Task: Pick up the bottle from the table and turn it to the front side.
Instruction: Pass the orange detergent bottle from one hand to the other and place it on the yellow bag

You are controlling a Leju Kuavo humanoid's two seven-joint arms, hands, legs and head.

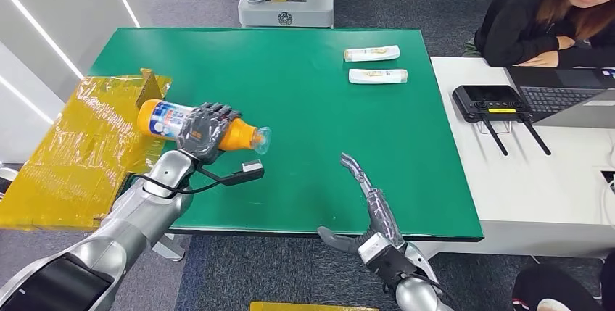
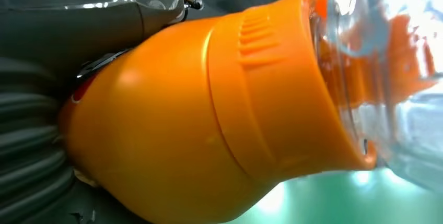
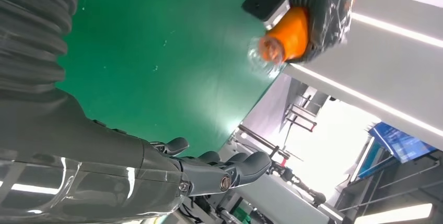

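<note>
Bottle [image 1: 181,123] lies on its side in the air, gripped around its middle by the left hand [image 1: 205,131], above the left edge of the desk [image 1: 304,101]. The head view shows its label; the left wrist view shows the orange shoulder [image 2: 172,130] and clear cap [image 2: 397,78] close up. The right hand [image 1: 373,213] hovers over the near edge, fingers apart, holding nothing. Two tubes [image 1: 374,64] lie near the far right corner.
</note>
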